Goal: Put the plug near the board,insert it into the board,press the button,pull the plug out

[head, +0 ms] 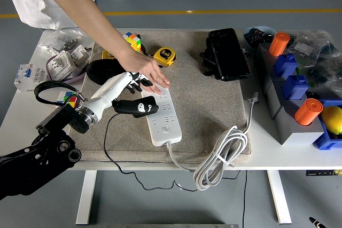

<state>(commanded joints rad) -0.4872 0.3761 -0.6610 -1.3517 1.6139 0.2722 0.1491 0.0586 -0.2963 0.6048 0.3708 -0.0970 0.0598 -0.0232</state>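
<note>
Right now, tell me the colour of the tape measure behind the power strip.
Yellow and black tape measure, clearest in the head view.

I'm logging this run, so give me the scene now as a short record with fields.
left hand: over the strip's far left edge, by the plug; grasp unclear
plug: black, at the strip's left edge; insertion unclear
strip: white, on the mat
person's hand: flat on the strip's far end
right hand: out of view
</note>
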